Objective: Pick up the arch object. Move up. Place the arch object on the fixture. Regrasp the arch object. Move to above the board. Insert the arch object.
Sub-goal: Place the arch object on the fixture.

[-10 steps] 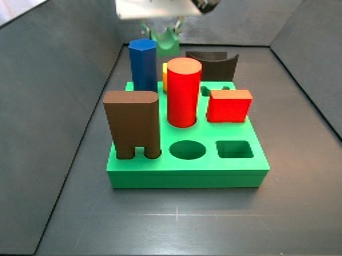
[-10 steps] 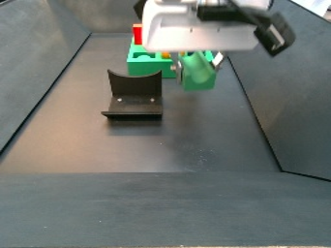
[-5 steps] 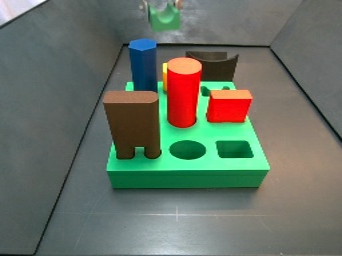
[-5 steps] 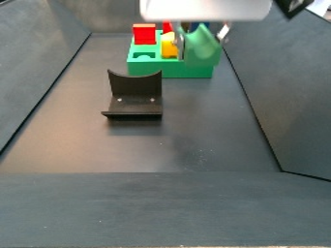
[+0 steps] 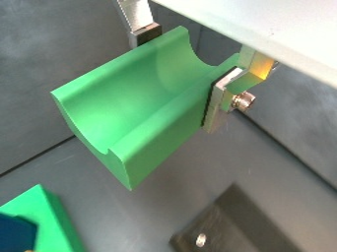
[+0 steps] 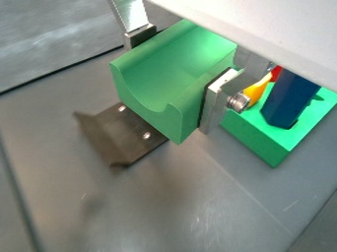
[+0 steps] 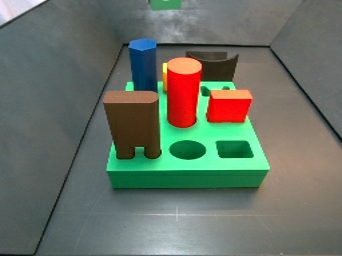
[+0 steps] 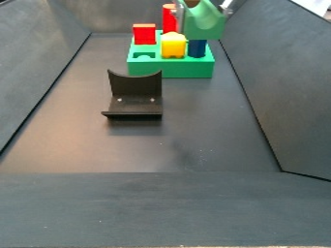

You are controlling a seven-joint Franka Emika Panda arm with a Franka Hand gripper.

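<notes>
Dark grey floor carries the board (image 7: 140, 178); the arch object (image 7: 211, 63) stands in its rear corner. My gripper (image 5: 179, 67), high above, clamps a green notched block (image 5: 132, 113). I judge the arch stiff, smooth, light: grip its flat sides

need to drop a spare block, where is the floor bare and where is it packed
Bare floor lies in front of the fixture toward the camera, and along both sides of the board. The board's top is crowded with blocks. The gripper hangs high, clamped on a green arch piece.
</notes>
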